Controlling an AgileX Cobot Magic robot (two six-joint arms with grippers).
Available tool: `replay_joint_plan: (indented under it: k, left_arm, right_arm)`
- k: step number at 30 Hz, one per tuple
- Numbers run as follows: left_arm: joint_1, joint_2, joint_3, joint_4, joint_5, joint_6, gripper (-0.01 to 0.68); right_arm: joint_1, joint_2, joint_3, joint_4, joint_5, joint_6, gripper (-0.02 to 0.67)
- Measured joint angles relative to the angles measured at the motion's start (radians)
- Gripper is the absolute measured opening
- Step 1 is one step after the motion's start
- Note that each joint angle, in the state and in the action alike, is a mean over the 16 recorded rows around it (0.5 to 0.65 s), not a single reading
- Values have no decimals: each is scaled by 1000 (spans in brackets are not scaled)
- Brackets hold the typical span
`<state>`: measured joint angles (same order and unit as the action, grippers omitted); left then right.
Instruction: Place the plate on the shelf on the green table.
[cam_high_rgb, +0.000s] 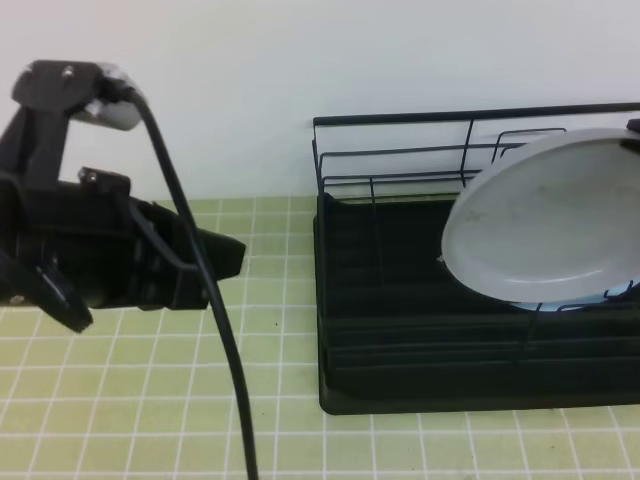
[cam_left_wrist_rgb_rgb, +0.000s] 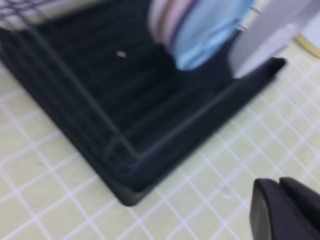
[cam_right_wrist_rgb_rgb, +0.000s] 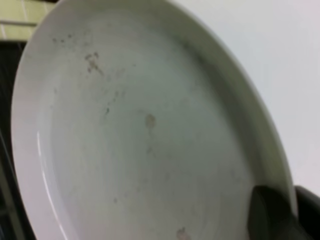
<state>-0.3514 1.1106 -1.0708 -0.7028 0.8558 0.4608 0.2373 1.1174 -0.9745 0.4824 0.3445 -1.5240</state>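
Plate (cam_high_rgb: 545, 215), big, round and pale grey with little dark specks, hangs tilted over the black wire shelf (cam_high_rgb: 400, 300) at about 3 o'clock in the high view. The right claw (cam_right_wrist_rgb_rgb: 287, 212) pinches the plate's rim at about 5 o'clock in its own view, one finger on each side. A light blue plate (cam_left_wrist_rgb_rgb: 210, 30) stands in the shelf, next to pink and cream ones. The shelf sits on the green tiled bench (cam_high_rgb: 270, 440). The left claw (cam_left_wrist_rgb_rgb: 285, 210) is squeezed tight with nothing in it, hanging over the bench at about 9 o'clock, well apart from the shelf.
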Motion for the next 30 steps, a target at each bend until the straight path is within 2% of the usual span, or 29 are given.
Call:
replay_joint_plan:
  k: [11,30]
  left_arm:
    - [13,-18,17,59,-33,-38,-1]
    - [13,-18,20,67,-52,-56,-1]
  right_arm:
    - [0,52,1,-159,-77,28,37]
    - [0,151,40,-254,-203,38,32]
